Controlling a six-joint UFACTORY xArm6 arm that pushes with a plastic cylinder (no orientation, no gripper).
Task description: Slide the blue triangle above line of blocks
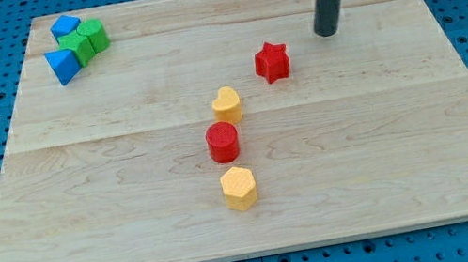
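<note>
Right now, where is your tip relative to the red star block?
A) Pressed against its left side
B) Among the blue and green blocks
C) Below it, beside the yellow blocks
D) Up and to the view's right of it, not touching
D: my tip sits above and right of the red star, with bare board between them.

Far to the view's left of the tip (327, 32), two green blocks (86, 41) touch each other, a blue block (64, 27) just above them, all on the wooden board (409, 149).
</note>
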